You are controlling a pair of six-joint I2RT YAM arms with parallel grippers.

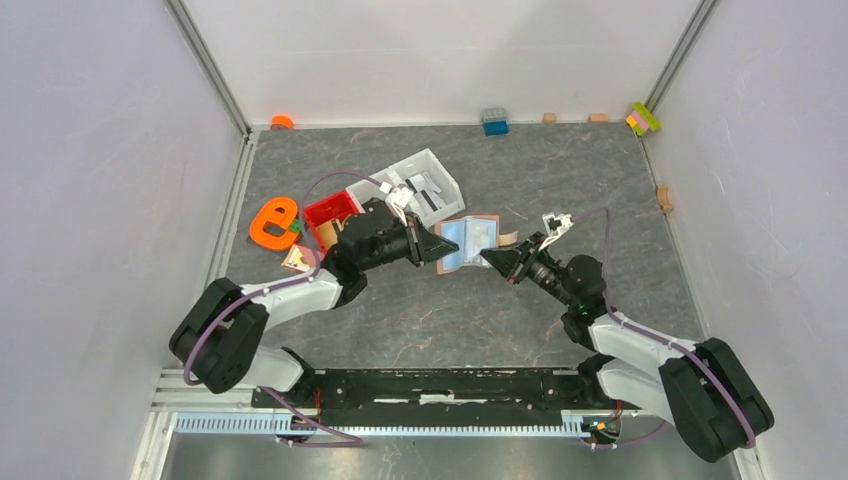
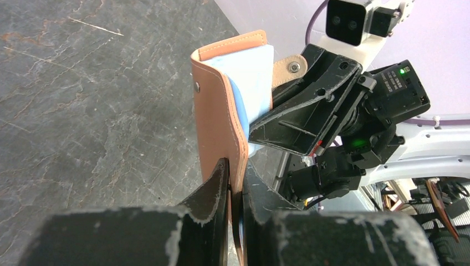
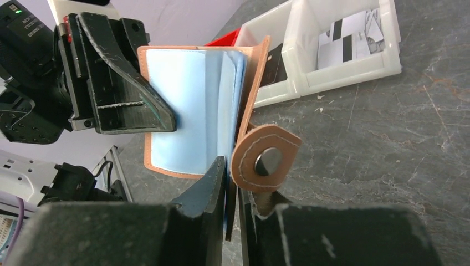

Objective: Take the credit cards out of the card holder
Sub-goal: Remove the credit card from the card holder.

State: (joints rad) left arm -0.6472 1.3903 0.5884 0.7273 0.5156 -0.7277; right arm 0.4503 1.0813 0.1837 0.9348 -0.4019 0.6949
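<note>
Dark grey stone-look table (image 1: 450, 310), white walls round it, both arm bases at the near edge.

Mid-table, the card holder (image 1: 470, 240) is held off the surface between the two grippers, opened like a book.
- left gripper (image 1: 432, 245): fingers pressed together on the tan cover's edge; the wrist view shows the leather clamped between the tips (image 2: 235, 183).
- right gripper (image 1: 492, 258): fingers nearly together, pinching the edge of the holder's right half, leather cover and inner sleeves together.
- closing tab (image 3: 265, 158) hangs loose, snap showing, just beside the right fingers.

Behind the left wrist:
- red bin (image 1: 332, 215): partly hidden by the arm, contents not readable.
- white tray (image 1: 420, 180): touching the red bin, divided into compartments. One holds white cards with black stripes (image 3: 349, 39); the next holds something dark that I can't identify.
- orange e-shaped piece (image 1: 274, 222): on the table left of the red bin.

Far wall edge: blue block (image 1: 494, 121), small wooden blocks (image 1: 549, 117), a multicoloured block (image 1: 643, 118) in the right corner.
</note>
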